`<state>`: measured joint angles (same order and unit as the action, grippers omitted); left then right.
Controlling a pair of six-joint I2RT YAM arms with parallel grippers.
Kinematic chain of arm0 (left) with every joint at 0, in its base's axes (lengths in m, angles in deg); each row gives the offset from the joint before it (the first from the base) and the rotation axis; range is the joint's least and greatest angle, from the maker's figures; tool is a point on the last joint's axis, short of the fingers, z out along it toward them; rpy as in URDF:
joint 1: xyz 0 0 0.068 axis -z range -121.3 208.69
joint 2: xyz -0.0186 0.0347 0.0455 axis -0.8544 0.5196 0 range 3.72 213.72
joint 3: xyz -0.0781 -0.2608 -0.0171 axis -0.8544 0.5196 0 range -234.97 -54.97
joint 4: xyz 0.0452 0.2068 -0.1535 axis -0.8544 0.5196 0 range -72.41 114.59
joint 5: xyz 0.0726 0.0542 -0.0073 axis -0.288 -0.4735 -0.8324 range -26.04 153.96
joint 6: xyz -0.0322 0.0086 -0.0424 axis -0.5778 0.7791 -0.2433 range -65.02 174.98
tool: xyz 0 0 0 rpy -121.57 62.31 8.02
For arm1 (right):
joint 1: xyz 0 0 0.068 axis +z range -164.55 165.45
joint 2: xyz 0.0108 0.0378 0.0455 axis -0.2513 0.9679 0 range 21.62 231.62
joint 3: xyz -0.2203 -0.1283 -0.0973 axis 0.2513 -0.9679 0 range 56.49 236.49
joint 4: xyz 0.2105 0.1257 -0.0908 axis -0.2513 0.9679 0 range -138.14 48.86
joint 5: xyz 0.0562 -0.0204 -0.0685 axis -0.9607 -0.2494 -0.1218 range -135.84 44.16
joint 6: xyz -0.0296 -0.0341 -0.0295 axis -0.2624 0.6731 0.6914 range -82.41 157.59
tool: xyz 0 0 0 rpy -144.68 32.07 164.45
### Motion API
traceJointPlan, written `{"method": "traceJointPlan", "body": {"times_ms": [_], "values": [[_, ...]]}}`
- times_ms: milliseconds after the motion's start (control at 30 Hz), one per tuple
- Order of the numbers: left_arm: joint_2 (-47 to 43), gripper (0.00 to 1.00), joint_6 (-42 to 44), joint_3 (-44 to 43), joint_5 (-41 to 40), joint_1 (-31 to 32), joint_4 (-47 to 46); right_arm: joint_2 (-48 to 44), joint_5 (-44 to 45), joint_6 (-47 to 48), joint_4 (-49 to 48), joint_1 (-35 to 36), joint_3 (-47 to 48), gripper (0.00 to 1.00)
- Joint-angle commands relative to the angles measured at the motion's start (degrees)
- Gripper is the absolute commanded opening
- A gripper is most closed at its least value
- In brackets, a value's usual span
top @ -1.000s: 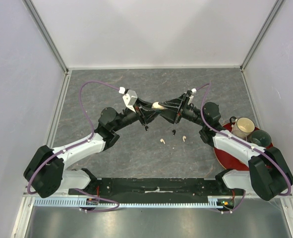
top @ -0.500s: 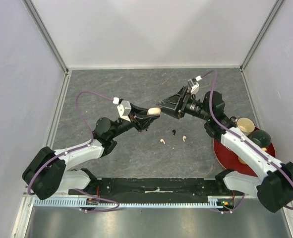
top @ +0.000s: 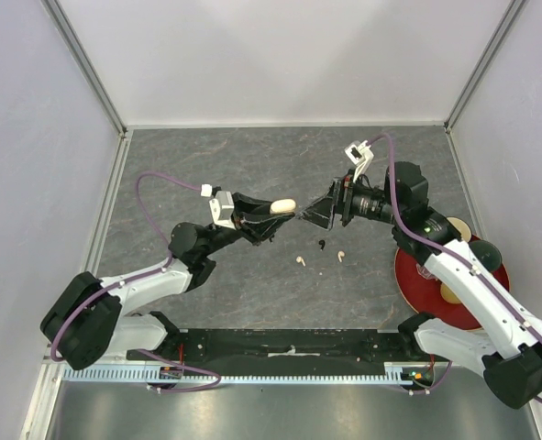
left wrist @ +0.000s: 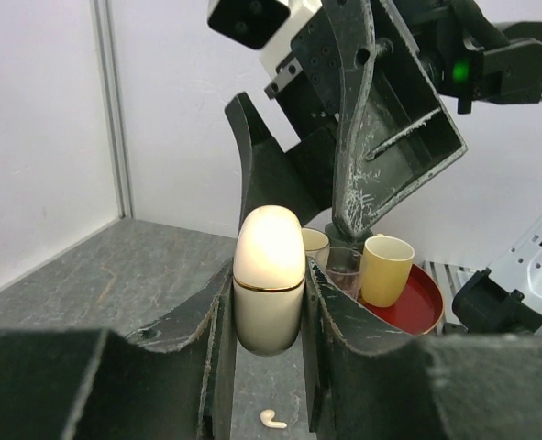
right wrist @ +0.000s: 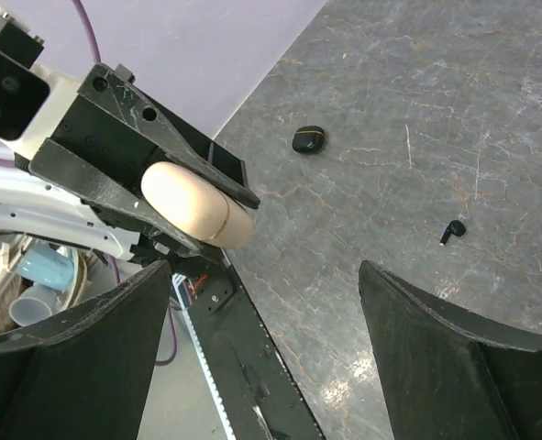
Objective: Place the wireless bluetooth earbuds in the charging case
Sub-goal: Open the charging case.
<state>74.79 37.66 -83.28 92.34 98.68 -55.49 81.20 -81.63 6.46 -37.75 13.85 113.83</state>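
My left gripper (top: 275, 213) is shut on a cream-white oval charging case (top: 283, 206) with a gold seam, closed, held above the table's middle. The case stands between the fingers in the left wrist view (left wrist: 270, 280). My right gripper (top: 324, 213) is open wide and empty, just right of the case and facing it (right wrist: 193, 206). On the table lie two cream earbuds (top: 300, 261) (top: 340, 256) and a black one (top: 321, 244). One cream earbud shows below the case (left wrist: 271, 420). The right wrist view shows a black earbud (right wrist: 451, 231) and a second small black piece (right wrist: 308, 139).
A red tray (top: 406, 275) with cups stands at the right, partly under my right arm. In the left wrist view it (left wrist: 417, 302) holds a yellow cup (left wrist: 385, 269) and a glass (left wrist: 344, 272). Walls close in the back and both sides.
The grippers, together at the case a second ago, have parted. My left gripper stayed nearly in place with the case. My right gripper let go, opened wide and turned to face the case.
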Motion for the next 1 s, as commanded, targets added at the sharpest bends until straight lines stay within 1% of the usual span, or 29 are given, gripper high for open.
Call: {"method": "traceJointPlan", "body": {"times_ms": [0, 300, 467, 600, 700, 967], "values": [[0.5, 0.02, -0.7, -1.1, 2.6, 0.1, -7.4, 0.7, -1.4, 5.4, 1.6, 0.6, 4.5, 0.9], [1.5, 0.02, -2.6, -2.5, 5.5, 0.1, -7.9, 2.7, 4.0, 3.6, 2.1, 1.3, 4.0, 0.89], [2.1, 0.02, -3.2, -3.0, 5.9, 0.1, -8.9, 2.7, 5.1, 3.8, 2.5, 1.4, 3.7, 0.89], [2.0, 0.02, -4.2, -3.3, 7.9, 0.2, -9.4, 2.9, 6.6, 2.3, 2.4, 1.5, 3.7, 0.89], [1.5, 0.02, -4.6, -3.5, 9.2, 0.1, -9.3, 3.3, 7.9, 1.0, 1.7, 1.4, 3.7, 0.89], [-0.2, 0.02, -4.3, -1.7, 10.3, 0.2, -8.3, 4.0, 7.7, -3.0, -3.2, 1.4, 4.2, 0.89]]}}
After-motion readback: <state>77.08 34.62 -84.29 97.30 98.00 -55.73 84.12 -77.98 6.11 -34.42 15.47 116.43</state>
